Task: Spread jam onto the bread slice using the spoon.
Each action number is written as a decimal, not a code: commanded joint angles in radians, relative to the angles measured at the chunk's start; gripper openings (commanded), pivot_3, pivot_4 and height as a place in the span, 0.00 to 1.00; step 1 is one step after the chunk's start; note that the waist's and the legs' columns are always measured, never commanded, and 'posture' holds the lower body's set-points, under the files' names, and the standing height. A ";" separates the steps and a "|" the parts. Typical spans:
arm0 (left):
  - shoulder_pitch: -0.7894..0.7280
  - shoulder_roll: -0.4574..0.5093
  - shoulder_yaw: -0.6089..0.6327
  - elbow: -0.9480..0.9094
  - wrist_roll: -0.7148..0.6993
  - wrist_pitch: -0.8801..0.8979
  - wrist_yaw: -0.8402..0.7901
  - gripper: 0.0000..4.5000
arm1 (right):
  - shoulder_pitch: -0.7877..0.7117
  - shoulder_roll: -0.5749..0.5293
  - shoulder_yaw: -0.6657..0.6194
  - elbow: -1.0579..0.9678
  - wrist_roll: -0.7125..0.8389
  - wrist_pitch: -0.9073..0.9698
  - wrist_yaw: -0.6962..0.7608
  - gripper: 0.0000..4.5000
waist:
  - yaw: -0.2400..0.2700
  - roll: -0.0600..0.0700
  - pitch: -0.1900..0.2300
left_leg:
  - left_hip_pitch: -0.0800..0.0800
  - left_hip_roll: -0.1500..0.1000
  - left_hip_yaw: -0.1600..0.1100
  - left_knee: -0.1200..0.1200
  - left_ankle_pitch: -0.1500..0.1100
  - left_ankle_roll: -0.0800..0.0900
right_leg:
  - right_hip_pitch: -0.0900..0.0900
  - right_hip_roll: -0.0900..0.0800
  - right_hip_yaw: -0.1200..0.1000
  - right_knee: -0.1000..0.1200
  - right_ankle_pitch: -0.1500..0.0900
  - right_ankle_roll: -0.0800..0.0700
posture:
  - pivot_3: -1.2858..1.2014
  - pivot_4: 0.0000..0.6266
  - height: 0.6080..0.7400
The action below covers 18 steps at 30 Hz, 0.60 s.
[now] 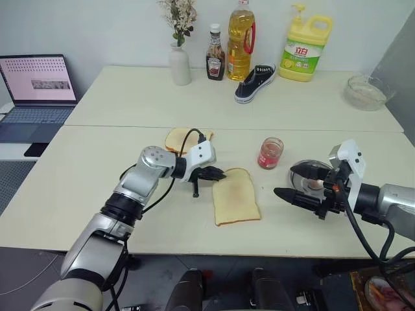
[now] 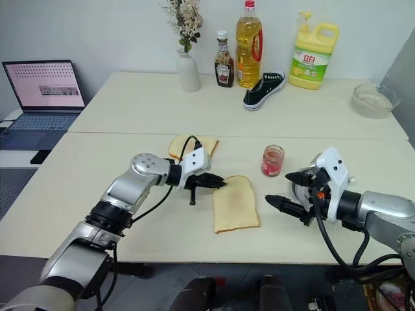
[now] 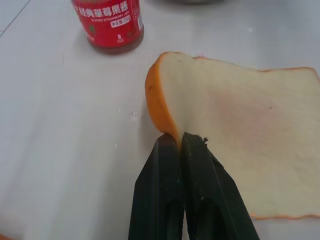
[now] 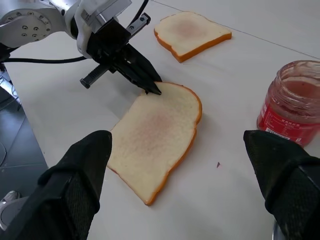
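A cream table (image 1: 97, 175) holds the scene. The left gripper (image 1: 220, 173) has its two black fingers pressed together, their tips pinching the crust at the top corner of the bread slice (image 1: 236, 197). The slice is tilted, stretching from those tips toward the right gripper (image 1: 285, 193), with a faint pink smear on its face. The right gripper hovers just beyond the slice's far edge, its padded fingers (image 4: 75, 180) spread wide and empty. The jam (image 1: 270, 153), an open glass jar with a red label, stands beyond the slice, between the two grippers and a little farther back. Just behind the left gripper lies a second slice (image 1: 181, 139). A round steel dish (image 1: 310, 175) sits right behind the right gripper.
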 commanded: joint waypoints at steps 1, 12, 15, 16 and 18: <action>-0.020 -0.008 0.004 0.007 0.026 -0.047 -0.010 0.01 | 0.005 -0.018 -0.036 -0.019 0.020 -0.022 -0.009 1.00 | -0.001 0.000 0.000 | 0.000 0.000 0.000 0.000 0.000 0.000 | 0.000 0.000 0.000 0.000 0.000 0.000 | 0.52 0.24 1.00; -0.048 -0.038 0.081 0.056 0.029 -0.083 0.041 0.64 | 0.100 -0.046 -0.078 0.023 -0.032 -0.062 0.002 1.00 | 0.001 0.000 0.000 | 0.000 0.000 -0.001 0.000 0.000 0.000 | 0.000 0.000 -0.001 0.000 0.000 0.001 | 0.52 0.24 1.00; -0.043 -0.012 0.108 0.025 0.021 -0.071 0.034 0.85 | 0.132 -0.047 -0.133 0.067 -0.058 -0.084 -0.001 1.00 | 0.001 0.000 0.000 | 0.000 0.000 -0.001 0.000 0.000 0.000 | 0.000 0.000 -0.001 0.000 0.000 0.000 | 0.52 0.24 1.00; -0.035 -0.003 0.124 -0.005 0.002 -0.053 0.028 0.92 | 0.145 -0.043 -0.168 0.095 -0.069 -0.089 -0.009 1.00 | 0.001 0.000 0.000 | 0.000 0.000 -0.001 0.000 0.000 0.000 | 0.000 0.000 -0.001 0.000 0.000 0.000 | 0.52 0.24 1.00; -0.011 0.012 0.162 -0.099 -0.057 0.013 0.012 0.97 | 0.181 -0.035 -0.241 0.145 -0.091 -0.099 -0.018 1.00 | 0.001 0.000 0.000 | 0.000 0.000 -0.001 0.000 0.000 0.000 | 0.000 0.000 0.000 0.000 0.000 0.000 | 0.52 0.24 1.00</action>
